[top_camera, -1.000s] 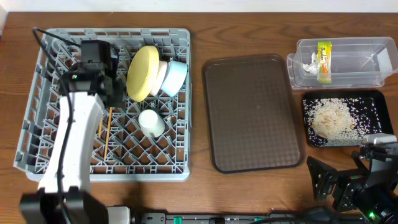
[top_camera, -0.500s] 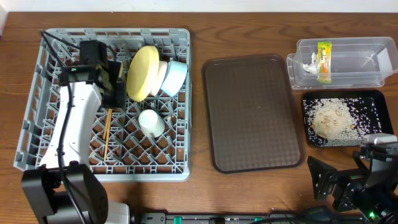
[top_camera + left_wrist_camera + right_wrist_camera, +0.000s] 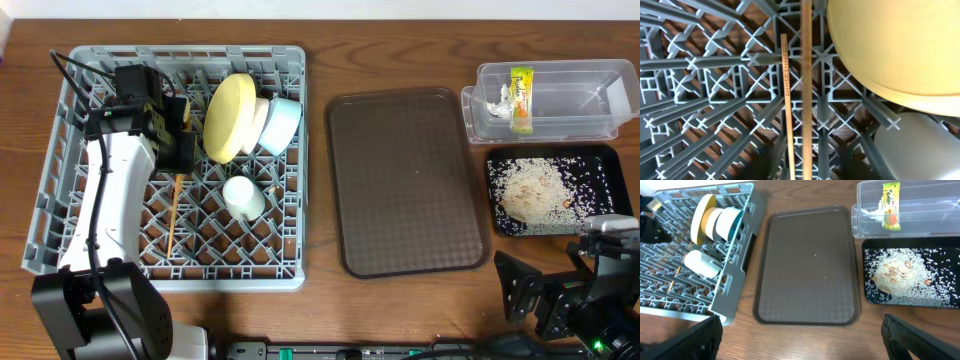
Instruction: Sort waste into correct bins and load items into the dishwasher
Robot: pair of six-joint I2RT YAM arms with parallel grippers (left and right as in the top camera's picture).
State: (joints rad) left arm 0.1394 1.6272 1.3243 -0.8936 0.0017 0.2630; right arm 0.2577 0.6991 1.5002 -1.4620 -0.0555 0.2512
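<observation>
- The dish rack (image 3: 270, 240) filled the left end of the table and had not shifted.
- My left arm had stayed over the left side of the rack over the last second. Its end effector (image 3: 180, 158) hung over the rack, about half open and still opening.
- The right end effector (image 3: 801, 339) stayed at the near-right corner, spread wide and empty.
- The clear tub (image 3: 590, 120) at the far-right corner held the wrapper (image 3: 519, 98) and tissue (image 3: 495, 100). The black tray (image 3: 498, 165) held the rice scraps (image 3: 535, 190).
- The plate (image 3: 229, 117), white bowl (image 3: 259, 120), blue bowl (image 3: 283, 122) and cup (image 3: 242, 197) sat racked.
- The chopsticks (image 3: 173, 215) lay on the lattice, so I judged the loading essentially finished.
</observation>
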